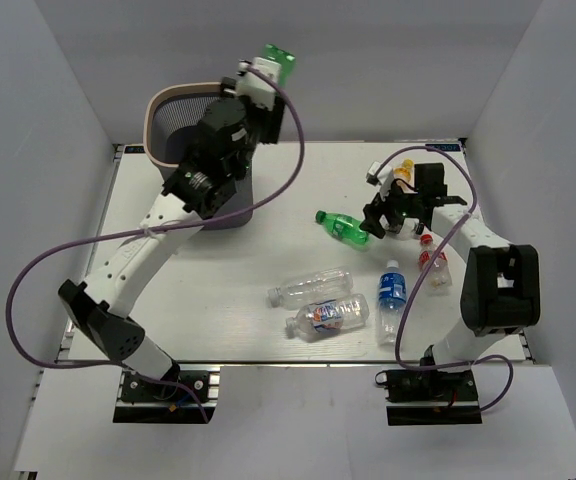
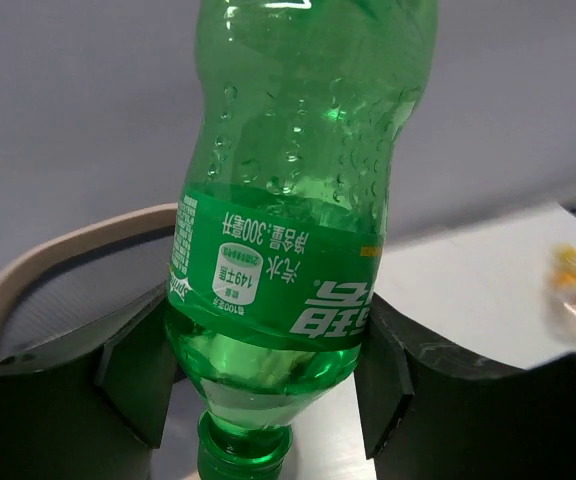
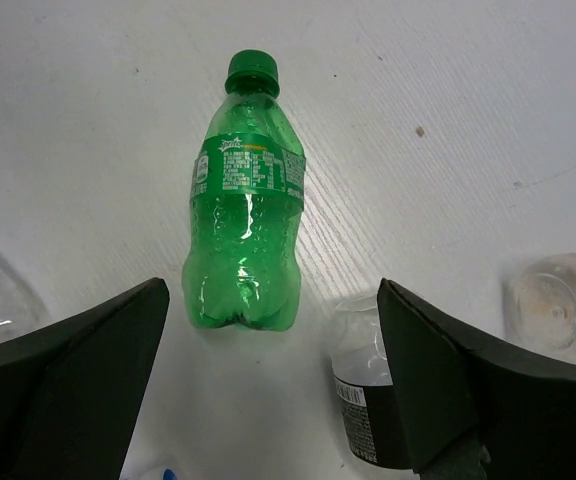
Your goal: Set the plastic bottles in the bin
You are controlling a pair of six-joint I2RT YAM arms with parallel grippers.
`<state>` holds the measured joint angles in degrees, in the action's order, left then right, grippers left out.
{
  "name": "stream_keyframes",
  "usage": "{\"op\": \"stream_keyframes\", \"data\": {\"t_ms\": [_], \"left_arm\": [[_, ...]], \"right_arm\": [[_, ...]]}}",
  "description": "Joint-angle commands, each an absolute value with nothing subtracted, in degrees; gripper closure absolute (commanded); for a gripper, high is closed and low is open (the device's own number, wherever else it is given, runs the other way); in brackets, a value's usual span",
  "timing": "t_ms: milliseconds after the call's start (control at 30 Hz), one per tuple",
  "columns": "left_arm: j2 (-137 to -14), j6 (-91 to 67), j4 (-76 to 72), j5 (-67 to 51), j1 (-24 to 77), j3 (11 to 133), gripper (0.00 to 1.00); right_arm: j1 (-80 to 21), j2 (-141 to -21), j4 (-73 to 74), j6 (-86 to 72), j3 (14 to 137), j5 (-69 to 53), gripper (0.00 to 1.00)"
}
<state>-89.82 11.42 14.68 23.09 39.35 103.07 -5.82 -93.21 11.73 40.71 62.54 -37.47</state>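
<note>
Your left arm: stretched far forward, wrist raised high.
Your left gripper: both fingers clamped on the sides of a green bottle, its neck pointing down.
Your right arm: folded at the elbow, wrist low.
Your right gripper: slanting down and to the left, jaws spread wide, holding nothing.
</note>
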Motion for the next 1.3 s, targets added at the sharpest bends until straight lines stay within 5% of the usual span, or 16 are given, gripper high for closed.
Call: {"op": "stream_keyframes", "data": {"t_ms": [0,133,500,667,767,967,1067,1100,1133,1267], "left_arm": [[-85.44,9.85,5.20,41.03,34.99,98.20,0.73],[-85.42,6.60,7.98,45.25,29.89,98.17,0.64],[-89.03,-6.06,17.93,38.17,17.32,94.83,0.01],[-86.49,0.95,17.40,29.20,18.53,95.45,0.01],[-82.20,7.89,17.40,2.76,19.07,94.93,0.01],[-80.50,6.69,24.42,-27.92,21.79,89.74,0.01],[-79.29,6.68,26.54,-32.86,24.86,81.59,0.01],[-79.28,6.68,26.54,-33.57,25.57,77.39,0.01],[-78.58,6.68,27.07,-33.57,26.36,75.78,0.01],[-77.96,7.99,28.12,-32.80,30.66,69.62,0.01]], "right_arm": [[-6.59,-94.65,11.08,39.56,65.13,-36.56,0.10],[-7.38,-95.01,8.97,38.94,64.95,-35.33,0.10],[-11.42,-104.40,11.51,41.57,71.10,-29.98,0.10],[-13.09,-108.79,14.32,43.15,74.00,-28.13,0.10],[-13.62,-110.47,16.08,43.68,74.79,-27.33,0.10],[-14.41,-111.97,19.33,46.05,75.23,-27.51,0.12],[-14.50,-113.11,22.49,47.55,76.90,-28.73,0.35],[-14.41,-114.33,23.72,47.72,80.38,-29.44,0.58],[-14.41,-114.52,27.99,47.12,81.55,-30.75,0.69],[-13.62,-113.65,35.14,44.30,91.04,-34.45,0.94]]}}
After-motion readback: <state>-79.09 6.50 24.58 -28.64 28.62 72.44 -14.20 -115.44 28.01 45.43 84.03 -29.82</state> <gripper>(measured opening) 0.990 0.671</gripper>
